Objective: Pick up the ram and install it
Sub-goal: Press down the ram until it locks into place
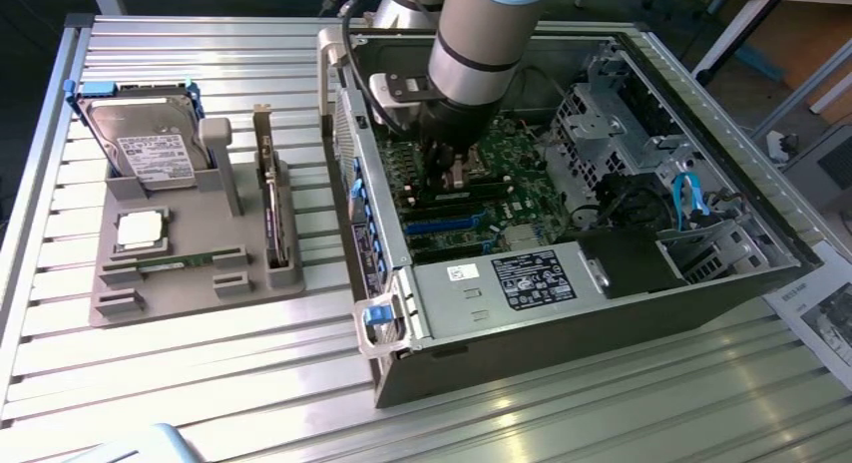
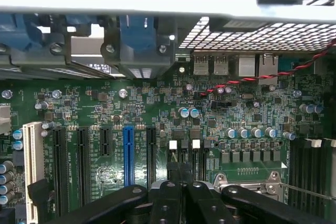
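The ram [image 1: 174,264], a thin green stick, lies flat in a slot at the front of the grey parts tray [image 1: 200,293], at the exterior view's left. My gripper [image 1: 448,182] is far from it, lowered inside the open computer case [image 1: 533,313] just above the green motherboard [image 1: 513,149]. In the wrist view the black fingers [image 2: 169,198] are pressed together, so the gripper [image 2: 181,174] is shut, and I see nothing held in it. Its tips hover over the board next to the CPU socket [image 2: 247,179] and the black expansion slots [image 2: 84,161].
The tray also carries a hard drive [image 1: 150,149], a square silver CPU [image 1: 140,231] and an upright dark card [image 1: 275,224]. Inside the case are a power supply [image 1: 533,278], a drive cage [image 1: 600,124] and blue cables [image 1: 688,199]. Case walls hem in the arm.
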{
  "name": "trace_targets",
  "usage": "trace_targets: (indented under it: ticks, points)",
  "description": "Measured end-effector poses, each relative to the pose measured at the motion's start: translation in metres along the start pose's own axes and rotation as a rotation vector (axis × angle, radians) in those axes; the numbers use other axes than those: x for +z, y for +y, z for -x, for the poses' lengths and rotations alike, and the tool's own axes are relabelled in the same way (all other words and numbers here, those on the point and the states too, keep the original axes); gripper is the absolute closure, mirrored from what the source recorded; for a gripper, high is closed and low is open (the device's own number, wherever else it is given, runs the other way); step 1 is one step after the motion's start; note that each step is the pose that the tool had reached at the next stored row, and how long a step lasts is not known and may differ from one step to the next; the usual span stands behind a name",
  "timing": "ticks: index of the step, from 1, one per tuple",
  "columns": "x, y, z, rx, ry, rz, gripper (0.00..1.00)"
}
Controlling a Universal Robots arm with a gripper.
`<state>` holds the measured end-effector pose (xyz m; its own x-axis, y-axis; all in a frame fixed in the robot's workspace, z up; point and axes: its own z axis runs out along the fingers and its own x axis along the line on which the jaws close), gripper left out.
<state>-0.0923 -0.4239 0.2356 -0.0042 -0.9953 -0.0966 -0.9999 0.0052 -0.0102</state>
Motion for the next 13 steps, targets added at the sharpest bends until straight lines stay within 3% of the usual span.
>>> trace_targets:
  ticks: [13]
  points:
    - [0.0028, 0.0, -0.0004, 0.0, -0.0012, 0.0002, 0.9]
